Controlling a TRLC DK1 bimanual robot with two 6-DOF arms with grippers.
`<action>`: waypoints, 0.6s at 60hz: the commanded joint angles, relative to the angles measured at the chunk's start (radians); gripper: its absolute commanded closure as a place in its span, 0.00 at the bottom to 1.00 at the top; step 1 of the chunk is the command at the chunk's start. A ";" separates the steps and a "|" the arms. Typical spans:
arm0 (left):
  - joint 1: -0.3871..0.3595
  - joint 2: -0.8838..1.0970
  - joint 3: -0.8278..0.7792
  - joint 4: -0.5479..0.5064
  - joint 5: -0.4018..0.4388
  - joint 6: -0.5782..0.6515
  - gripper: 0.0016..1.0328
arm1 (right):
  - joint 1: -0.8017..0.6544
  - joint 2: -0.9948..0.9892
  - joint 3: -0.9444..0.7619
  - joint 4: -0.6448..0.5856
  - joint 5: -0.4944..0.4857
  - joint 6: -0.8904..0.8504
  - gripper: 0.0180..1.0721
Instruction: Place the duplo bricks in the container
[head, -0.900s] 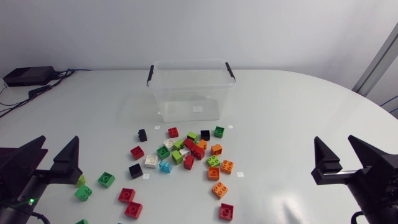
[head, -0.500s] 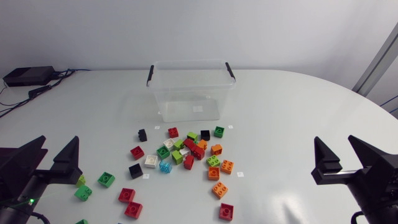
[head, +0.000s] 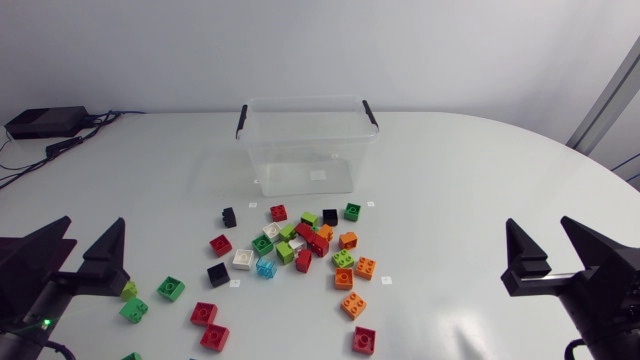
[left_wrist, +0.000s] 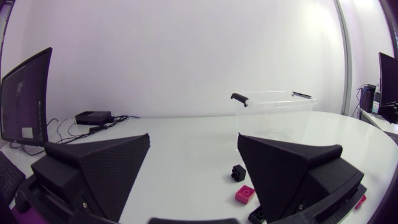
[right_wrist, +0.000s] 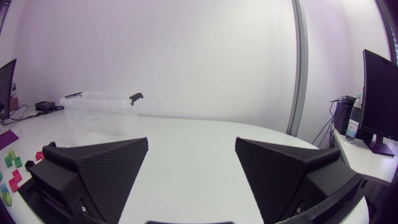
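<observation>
Our left gripper (head: 95, 226) and right gripper (head: 538, 226) gape apart; duplo bricks (head: 310, 238) cluster before the clear container (head: 305, 160), well off the table (head: 470, 170) edges.

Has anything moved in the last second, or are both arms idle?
Nothing visibly changed. The left end effector and right end effector are open and empty. The duplo bricks lie loose in front of the container, with none inside.

My left gripper (head: 92, 228) and right gripper (head: 540, 228) are matte black, the table (head: 450, 180) white, the container (head: 300, 150) clear with black handles (head: 241, 121), the duplo bricks (head: 300, 245) red, green, orange, black, white and pale blue.
</observation>
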 joint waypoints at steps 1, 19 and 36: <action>0.006 0.021 0.069 -0.005 -0.003 0.009 0.06 | 0.020 -0.001 0.016 0.018 0.004 0.000 0.04; 0.000 0.296 0.287 -0.089 -0.039 0.027 0.07 | 0.066 0.200 0.148 0.015 0.010 0.003 0.04; -0.037 0.804 0.595 -0.413 -0.050 0.121 0.16 | 0.157 0.414 0.253 -0.026 0.060 0.033 0.04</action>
